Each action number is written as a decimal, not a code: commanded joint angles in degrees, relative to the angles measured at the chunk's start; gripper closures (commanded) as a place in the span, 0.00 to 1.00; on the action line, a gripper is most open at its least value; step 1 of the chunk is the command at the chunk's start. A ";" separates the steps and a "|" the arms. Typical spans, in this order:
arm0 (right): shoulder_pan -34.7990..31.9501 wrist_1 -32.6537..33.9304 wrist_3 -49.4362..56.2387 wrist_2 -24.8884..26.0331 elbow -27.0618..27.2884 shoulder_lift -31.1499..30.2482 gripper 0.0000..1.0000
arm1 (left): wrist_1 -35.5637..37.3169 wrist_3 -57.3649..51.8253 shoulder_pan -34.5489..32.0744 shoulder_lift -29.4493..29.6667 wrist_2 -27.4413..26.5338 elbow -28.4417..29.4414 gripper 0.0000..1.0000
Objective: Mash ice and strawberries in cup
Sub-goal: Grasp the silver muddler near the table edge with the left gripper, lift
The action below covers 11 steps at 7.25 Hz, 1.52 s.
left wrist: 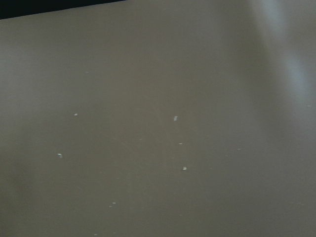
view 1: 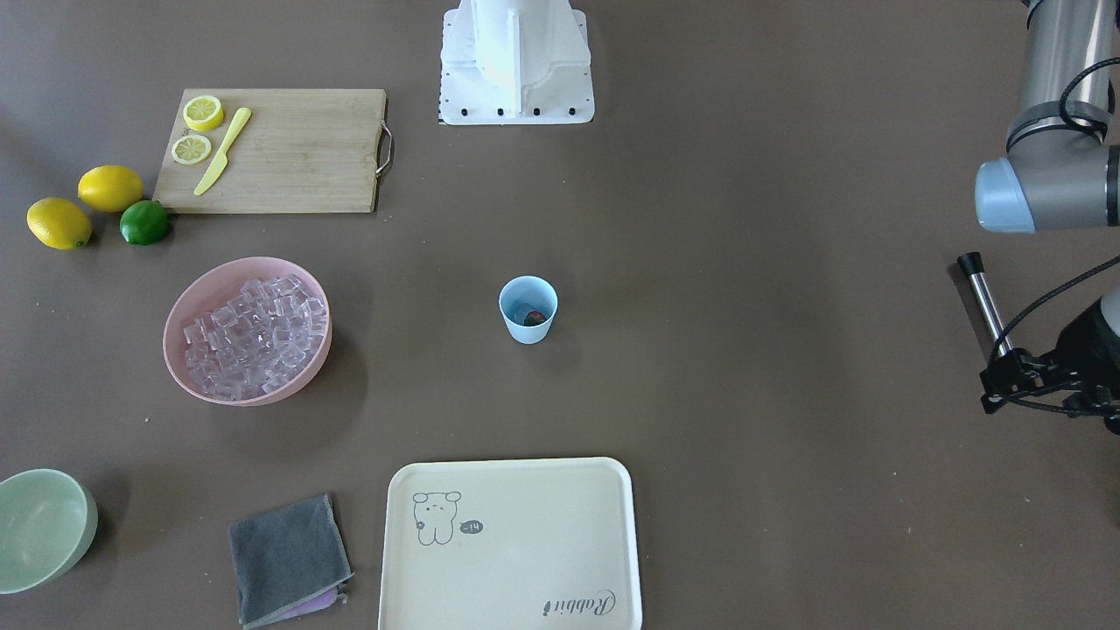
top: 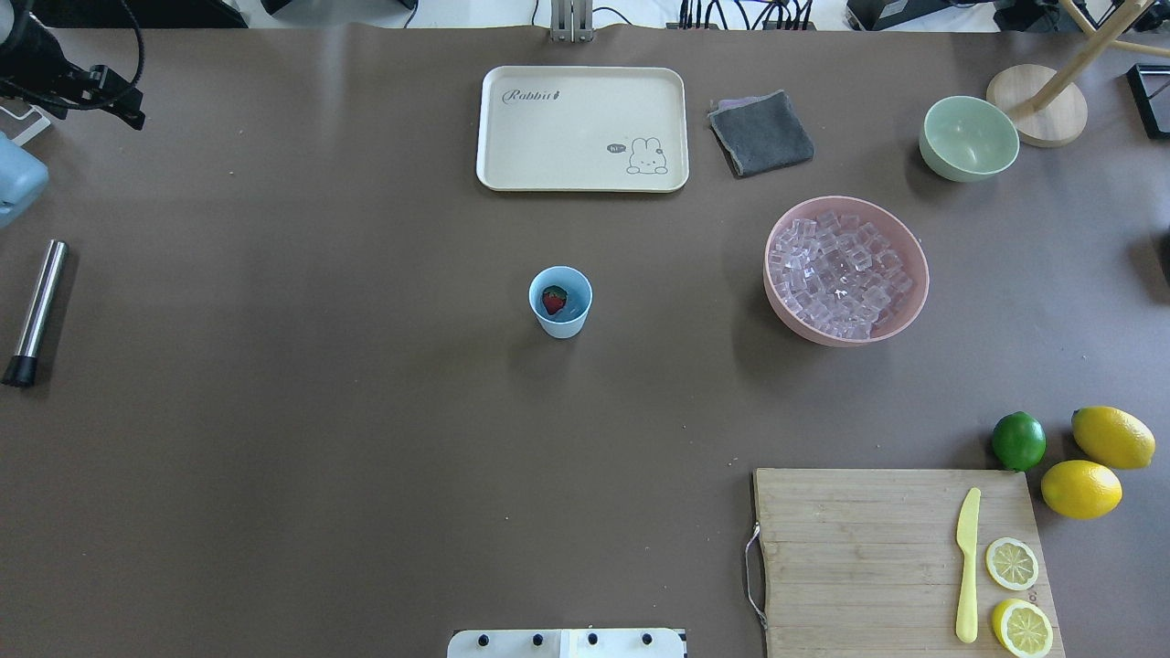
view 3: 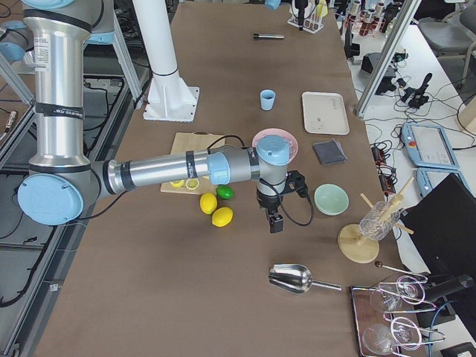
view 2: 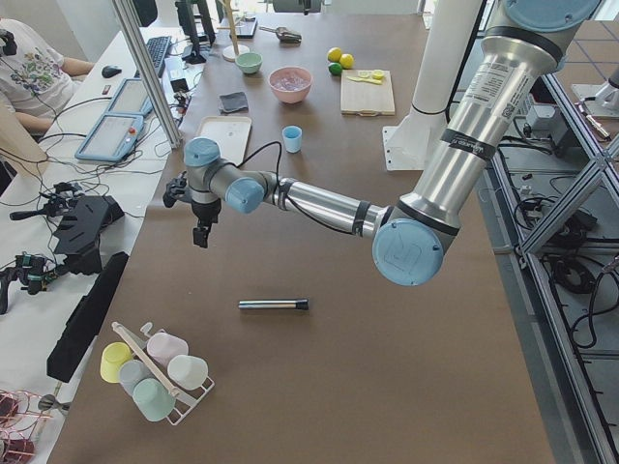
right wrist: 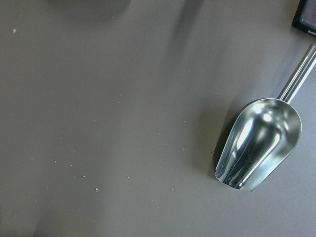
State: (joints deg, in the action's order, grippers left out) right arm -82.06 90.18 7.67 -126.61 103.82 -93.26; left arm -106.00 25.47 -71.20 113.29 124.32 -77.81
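The light-blue cup [view 1: 528, 308] stands upright at mid-table, also in the overhead view [top: 560, 302]. A small red strawberry [top: 553, 300] lies inside it. The ice [top: 841, 274] is heaped in a pink bowl [view 1: 178, 308], apart from the cup. My left gripper [view 1: 987, 392] hovers far out at the table's left end [top: 137, 105], empty, and its jaws look apart. A steel muddler [top: 35, 311] lies on the table near it. My right gripper [view 3: 276, 223] shows only in the exterior right view, near the lemons; I cannot tell whether it is open.
A cream tray [top: 494, 128], a grey cloth [top: 760, 132] and a pale green bowl [top: 969, 137] lie beyond the cup. A cutting board [top: 859, 557] holds a knife and lemon slices; lemons and a lime [top: 1018, 440] lie beside it. A steel scoop [right wrist: 259, 143] lies under the right wrist.
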 commanded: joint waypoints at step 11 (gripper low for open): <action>2.00 -10.69 -0.10 3.83 -4.06 -0.87 0.02 | -5.71 -1.39 3.17 -8.17 5.41 11.72 0.03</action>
State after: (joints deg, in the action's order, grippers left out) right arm -80.13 82.30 7.68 -122.63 100.39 -93.87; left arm -112.17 24.01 -68.14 105.32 129.03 -65.94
